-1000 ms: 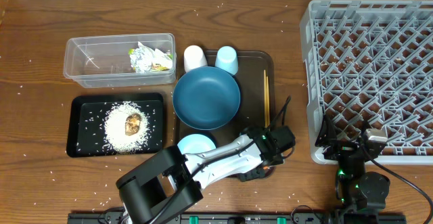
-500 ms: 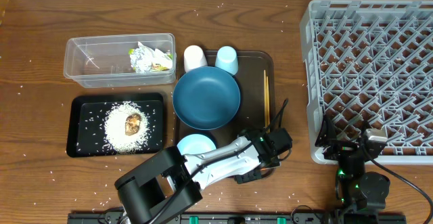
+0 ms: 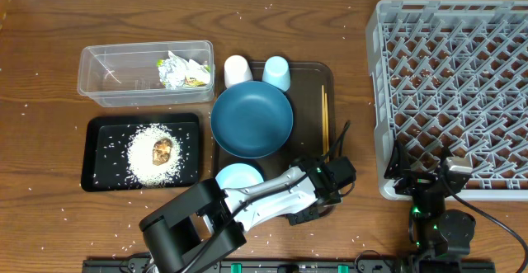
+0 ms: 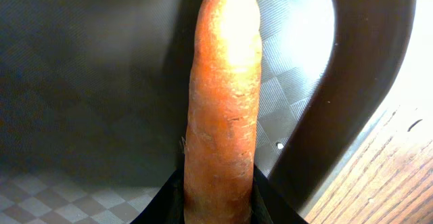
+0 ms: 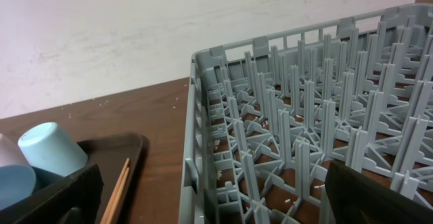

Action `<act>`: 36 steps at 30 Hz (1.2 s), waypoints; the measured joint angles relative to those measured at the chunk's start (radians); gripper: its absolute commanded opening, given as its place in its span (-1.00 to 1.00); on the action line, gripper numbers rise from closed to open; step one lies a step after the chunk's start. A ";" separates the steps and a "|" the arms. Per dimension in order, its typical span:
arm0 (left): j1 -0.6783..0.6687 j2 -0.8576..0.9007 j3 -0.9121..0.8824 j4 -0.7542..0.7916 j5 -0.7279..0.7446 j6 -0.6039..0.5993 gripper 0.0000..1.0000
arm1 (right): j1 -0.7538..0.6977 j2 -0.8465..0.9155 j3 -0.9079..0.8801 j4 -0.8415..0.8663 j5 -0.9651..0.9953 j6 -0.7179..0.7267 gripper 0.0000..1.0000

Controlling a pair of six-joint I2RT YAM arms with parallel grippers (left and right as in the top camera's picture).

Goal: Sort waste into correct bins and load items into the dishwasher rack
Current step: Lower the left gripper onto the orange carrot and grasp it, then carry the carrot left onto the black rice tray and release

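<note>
The jaws of your left gripper (image 4: 218, 204) pinch just one end of the orange carrot (image 4: 223, 95) at the near corner of the brown tray (image 4: 365, 61), while those of the right gripper (image 5: 215, 197) stand spread beside the rack (image 5: 304, 116), so a quick swing could lever the carrot loose onto the bench (image 3: 49, 215).

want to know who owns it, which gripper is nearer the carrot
Left. The left gripper is closed on the carrot, above the brown tray. The right gripper sits open by the rack's near-left corner, off the tray.
</note>
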 measured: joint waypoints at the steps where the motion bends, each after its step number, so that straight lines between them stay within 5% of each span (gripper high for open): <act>1: 0.000 0.000 0.000 0.000 -0.001 -0.008 -0.80 | 0.000 0.000 0.000 0.000 0.000 0.000 0.98; 10: 0.017 -0.098 0.000 0.008 -0.010 -0.113 -0.88 | 0.000 0.000 0.000 0.000 0.000 0.000 0.98; 16: 0.154 -0.308 0.000 0.017 -0.010 -0.221 -0.88 | 0.000 0.000 0.000 0.000 0.000 0.000 0.98; 25: 0.694 -0.608 0.000 0.016 -0.017 -0.455 -0.87 | 0.000 0.000 0.000 0.000 0.000 0.000 0.98; 30: 1.032 -0.644 -0.001 -0.031 0.033 -0.618 -0.86 | 0.000 0.000 0.000 0.000 0.000 0.000 0.99; 36: 1.265 -0.605 -0.050 -0.042 0.096 -0.800 -0.86 | 0.000 0.000 0.000 0.000 0.000 0.000 0.98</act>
